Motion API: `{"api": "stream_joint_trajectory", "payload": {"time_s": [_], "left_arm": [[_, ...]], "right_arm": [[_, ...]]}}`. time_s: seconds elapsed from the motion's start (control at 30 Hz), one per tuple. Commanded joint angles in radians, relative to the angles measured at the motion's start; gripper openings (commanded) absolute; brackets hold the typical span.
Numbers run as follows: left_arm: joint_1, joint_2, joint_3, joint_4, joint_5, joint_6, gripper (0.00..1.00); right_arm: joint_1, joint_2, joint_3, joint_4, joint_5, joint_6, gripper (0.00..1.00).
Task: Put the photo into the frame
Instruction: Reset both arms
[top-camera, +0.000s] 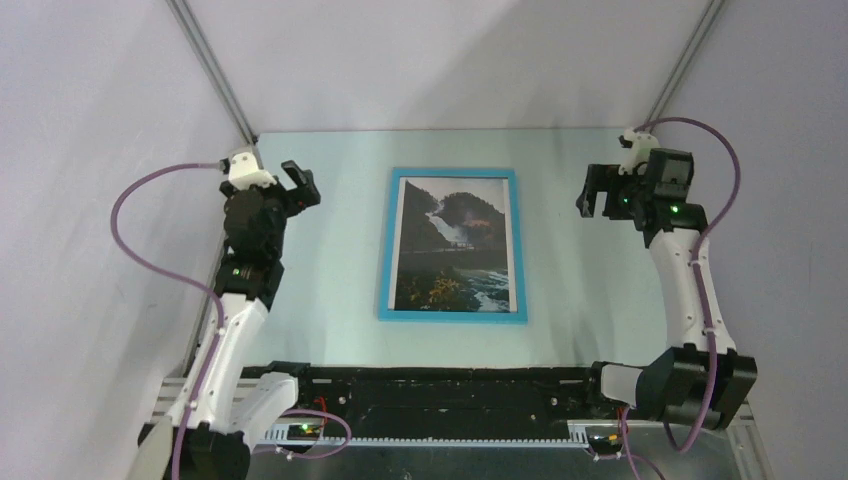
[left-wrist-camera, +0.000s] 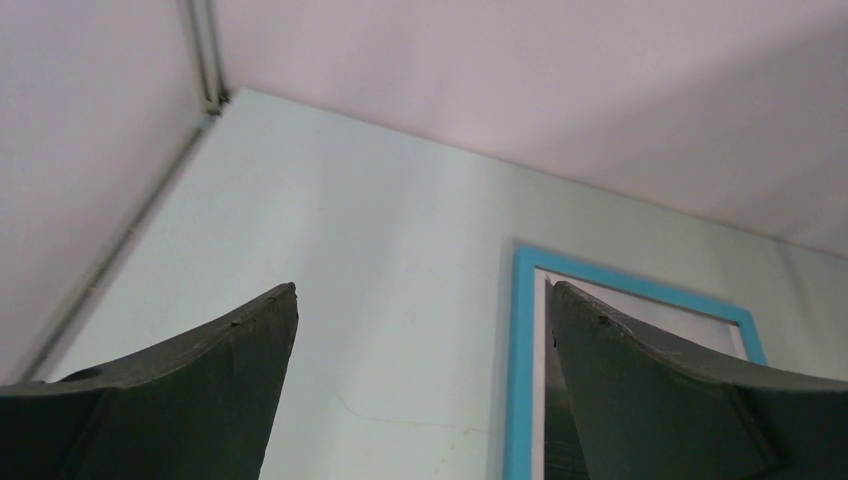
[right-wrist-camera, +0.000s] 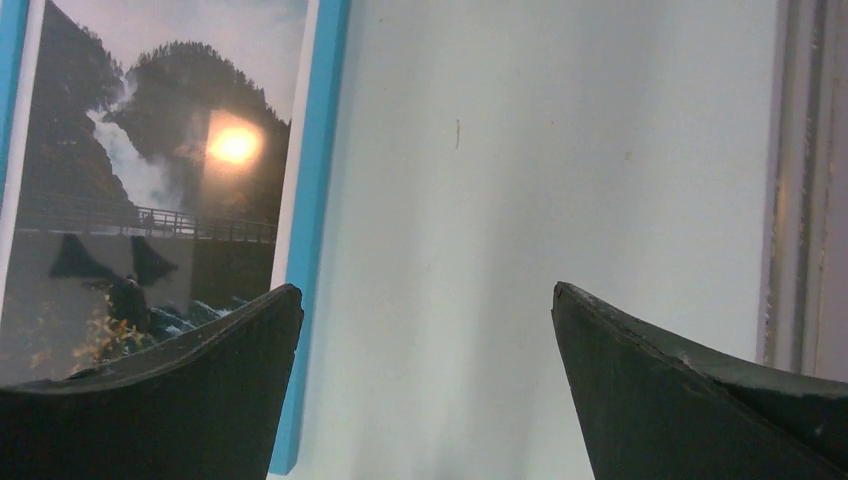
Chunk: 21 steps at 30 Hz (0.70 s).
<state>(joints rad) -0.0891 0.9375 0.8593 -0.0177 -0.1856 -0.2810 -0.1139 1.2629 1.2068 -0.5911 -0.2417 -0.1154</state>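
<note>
The bright blue frame (top-camera: 452, 176) lies flat in the middle of the table, long sides running away from me. Inside its border sits the photo (top-camera: 455, 245) of dark mountains, a white waterfall and orange foliage, face up. In the right wrist view the photo (right-wrist-camera: 150, 190) reflects a lamp, with the frame's right edge (right-wrist-camera: 315, 220) beside it. The left wrist view catches the frame's top-left corner (left-wrist-camera: 525, 330). My left gripper (top-camera: 300, 185) hangs open to the left of the frame, empty. My right gripper (top-camera: 598, 190) hangs open to the right of it, also empty.
Pale walls close in the table on three sides, with metal corner rails at the back left (top-camera: 215, 70) and back right (top-camera: 685, 60). A black bar (top-camera: 450, 385) with the arm bases runs along the near edge. Purple cables loop off both arms.
</note>
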Motion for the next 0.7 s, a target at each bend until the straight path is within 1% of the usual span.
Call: {"api": "stream_joint_trajectory", "payload": {"time_s": [0.0, 0.1, 0.23, 0.4, 0.47, 0.57, 0.67], "left_arm": [[0.01, -0.102, -0.053, -0.021, -0.105, 0.102, 1.0], [0.012, -0.15, -0.086, -0.034, -0.046, 0.133, 1.0], [0.012, -0.197, -0.125, -0.052, 0.009, 0.136, 1.0], [0.012, -0.248, -0.152, -0.067, 0.052, 0.17, 1.0], [0.012, -0.274, -0.153, -0.077, 0.082, 0.193, 1.0], [0.012, -0.294, -0.157, -0.083, 0.096, 0.204, 1.0], [0.012, -0.298, -0.155, -0.082, 0.12, 0.208, 1.0]], "right_arm": [[-0.069, -0.092, -0.024, -0.041, -0.1, 0.056, 1.0], [-0.121, -0.131, -0.036, -0.046, -0.158, 0.072, 0.99], [-0.175, -0.161, -0.049, -0.053, -0.239, 0.093, 0.99], [-0.249, -0.173, -0.066, -0.044, -0.4, 0.147, 0.99], [-0.254, -0.178, -0.066, -0.061, -0.442, 0.128, 0.99], [-0.254, -0.197, -0.084, -0.076, -0.498, 0.056, 0.99], [-0.254, -0.24, -0.123, -0.067, -0.508, 0.012, 0.99]]}}
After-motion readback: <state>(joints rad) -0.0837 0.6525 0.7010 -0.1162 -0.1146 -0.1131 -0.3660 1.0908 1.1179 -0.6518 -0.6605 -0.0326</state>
